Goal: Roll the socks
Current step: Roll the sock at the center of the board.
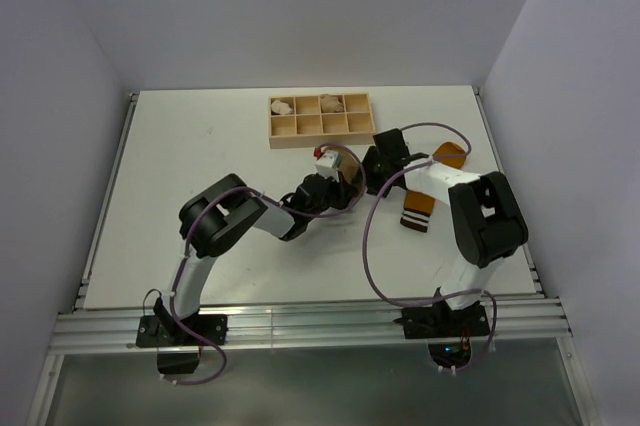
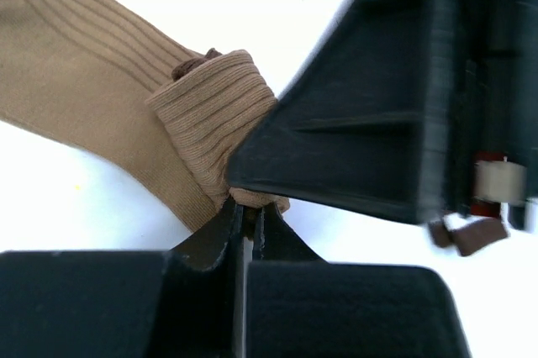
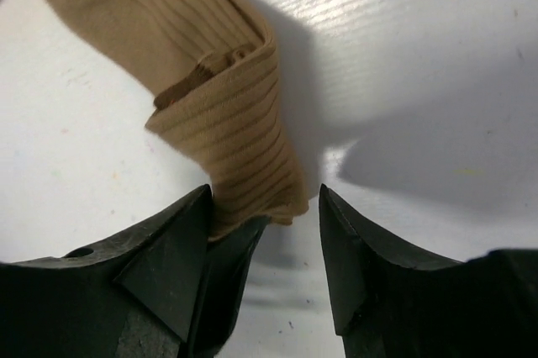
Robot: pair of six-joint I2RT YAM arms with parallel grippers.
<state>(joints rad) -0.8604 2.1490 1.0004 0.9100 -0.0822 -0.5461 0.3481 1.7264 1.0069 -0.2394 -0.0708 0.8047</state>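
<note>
Top view: mustard sock (image 1: 418,208) lies flat right of centre, unrolled. Both arms meet just near of the wooden tray (image 1: 310,126) on the white table (image 1: 180,166), w/ grey walls (image 1: 300,16) round it.

Left wrist: left gripper (image 2: 250,207) pinches the tan sock (image 2: 92,72) at its folded end. We judge that's the 1st turn only.

Right wrist: right gripper (image 3: 265,198) is spread, w/ the tan fold btwn its fingers, unclamped. Most rolling's left.

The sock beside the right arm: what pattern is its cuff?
Brown-and-white stripes on the cuff of the mustard-orange sock, clearest in the top external view.
</note>
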